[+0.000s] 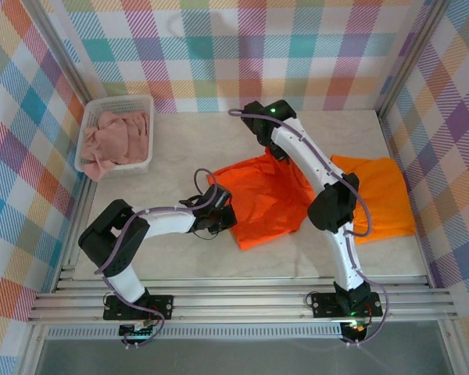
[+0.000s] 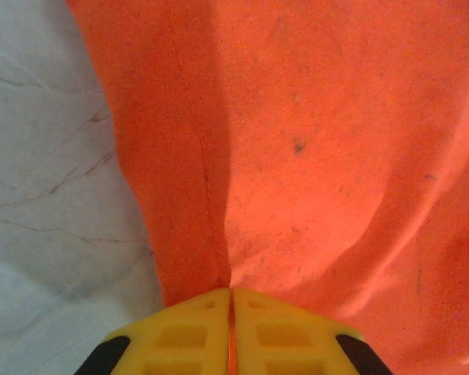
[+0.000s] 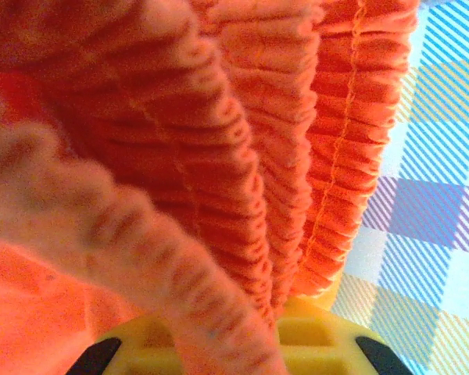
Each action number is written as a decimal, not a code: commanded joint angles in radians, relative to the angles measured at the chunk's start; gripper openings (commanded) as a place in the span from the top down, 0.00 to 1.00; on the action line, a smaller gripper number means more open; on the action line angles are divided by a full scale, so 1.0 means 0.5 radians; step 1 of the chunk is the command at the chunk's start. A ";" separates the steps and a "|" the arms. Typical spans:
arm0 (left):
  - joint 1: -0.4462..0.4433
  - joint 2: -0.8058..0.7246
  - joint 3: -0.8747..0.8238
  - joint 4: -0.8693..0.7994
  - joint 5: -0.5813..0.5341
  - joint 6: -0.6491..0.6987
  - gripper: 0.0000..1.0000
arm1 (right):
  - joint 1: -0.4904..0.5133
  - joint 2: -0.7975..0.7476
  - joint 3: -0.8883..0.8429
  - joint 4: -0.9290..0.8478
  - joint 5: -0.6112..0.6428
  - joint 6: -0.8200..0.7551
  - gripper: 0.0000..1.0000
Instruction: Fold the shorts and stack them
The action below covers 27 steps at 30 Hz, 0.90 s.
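- At the near side of the desk (image 1: 180, 168), the left gripper (image 2: 230, 301) has its yellow fingers pressed together on a side seam of the orange shorts (image 1: 262, 199). A thin line of cloth shows between them, a hold that apparently pins that edge for a fold.
- The orange shorts lie partly spread at mid-desk between the two arms, rumpled and lifted toward the far end, not yet folded flat.
- To the right, a second pair of orange shorts (image 1: 383, 199) rests flat on the desk. It is partly behind the right arm and looks like the likely base for a stack.
- Farther back, the right gripper (image 3: 285, 312) pinches the gathered elastic waistband (image 3: 219, 156). The ruffles bunch up over its fingers, probably to carry that end across.
- At the far left corner, pink shorts (image 1: 117, 137) sit crumpled in a white mesh basket (image 1: 82, 152), apart from both grippers and evidently awaiting their turn.
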 commanded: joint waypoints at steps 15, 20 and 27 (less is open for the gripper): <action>-0.078 0.166 0.047 0.122 -0.012 -0.058 0.93 | 0.294 0.163 0.083 -0.347 -0.631 0.240 0.91; -0.080 0.161 0.042 0.131 -0.018 -0.067 0.93 | 0.338 0.224 0.088 -0.343 -0.761 0.264 0.88; -0.081 0.090 -0.008 0.199 -0.014 -0.109 0.89 | 0.360 0.317 0.075 -0.247 -1.013 0.241 0.76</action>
